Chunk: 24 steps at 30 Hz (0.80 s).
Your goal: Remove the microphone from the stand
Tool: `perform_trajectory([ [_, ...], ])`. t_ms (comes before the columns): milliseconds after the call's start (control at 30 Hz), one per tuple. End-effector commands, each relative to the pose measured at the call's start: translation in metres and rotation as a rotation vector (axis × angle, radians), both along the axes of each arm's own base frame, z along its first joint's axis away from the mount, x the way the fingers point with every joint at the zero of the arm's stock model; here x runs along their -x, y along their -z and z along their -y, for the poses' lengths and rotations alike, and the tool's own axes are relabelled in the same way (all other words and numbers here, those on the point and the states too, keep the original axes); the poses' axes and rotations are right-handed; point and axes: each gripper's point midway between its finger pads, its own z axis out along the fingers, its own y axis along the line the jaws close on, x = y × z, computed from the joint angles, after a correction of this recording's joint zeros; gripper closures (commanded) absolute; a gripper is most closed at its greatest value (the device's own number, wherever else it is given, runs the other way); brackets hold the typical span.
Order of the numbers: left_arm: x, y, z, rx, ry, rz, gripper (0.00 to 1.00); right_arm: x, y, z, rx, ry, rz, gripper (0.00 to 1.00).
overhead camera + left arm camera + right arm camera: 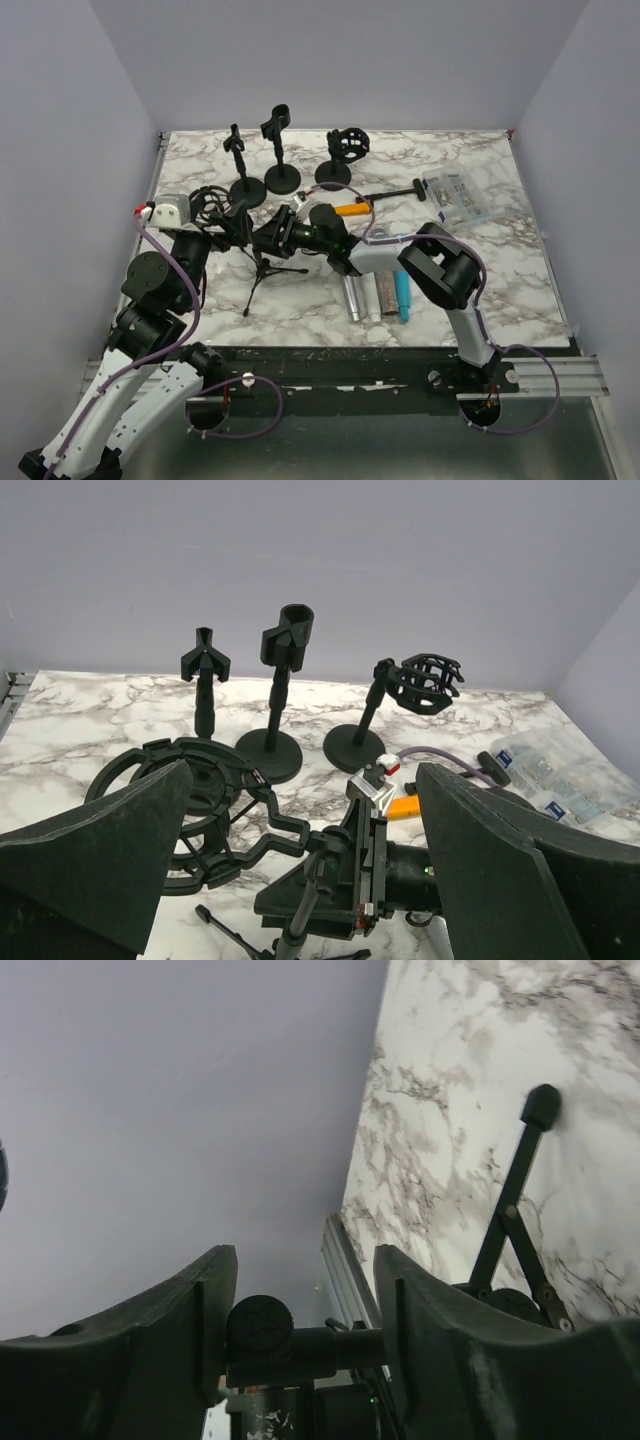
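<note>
At the desk (pixel 480 170) centre we judge removal likely done: the tripod stand (pixel 262 268) has an empty-looking ring mount (pixel 190 780), the left end effector (pixel 303 772) gapes holding nothing, the right end effector (pixel 306 1255) sits half-open around a knobbed bar (pixel 300 1345), grip unclear, and four apparent microphones (pixel 385 292) lie alongside.

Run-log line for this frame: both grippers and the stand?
left gripper: open, facing shock mount | right gripper: jaws straddle knob of tripod stand, grip unclear
</note>
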Motion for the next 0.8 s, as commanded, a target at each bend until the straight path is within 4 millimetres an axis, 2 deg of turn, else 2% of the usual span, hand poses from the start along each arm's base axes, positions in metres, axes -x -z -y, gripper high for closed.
perform_trajectory([
  [0,0.002,-0.005,0.001,0.013,0.012,0.017,0.01,-0.009,0.031,0.023,0.318,0.053,-0.031,0.28],
  [67,0.002,-0.005,0.003,0.012,0.025,0.017,0.02,-0.016,0.025,0.031,0.422,0.100,-0.061,0.16],
  [133,0.002,-0.006,0.005,0.009,0.034,0.015,0.02,-0.016,0.021,0.036,0.511,0.096,-0.083,0.11],
  [333,0.005,-0.008,0.004,0.014,0.037,0.023,0.01,-0.011,0.004,0.045,0.583,0.096,-0.125,0.09],
  [467,0.006,-0.010,0.002,0.016,0.031,0.028,0.01,-0.004,-0.001,0.043,0.607,0.092,-0.122,0.15],
  [533,0.007,-0.011,0.002,0.018,0.034,0.032,0.01,0.000,-0.003,0.041,0.607,0.088,-0.119,0.24],
  [633,0.007,-0.011,0.002,0.019,0.035,0.033,0.01,0.004,-0.002,0.036,0.602,0.077,-0.127,0.31],
  [767,0.008,-0.012,0.002,0.021,0.034,0.035,0.02,0.008,-0.005,0.029,0.600,0.079,-0.115,0.34],
])
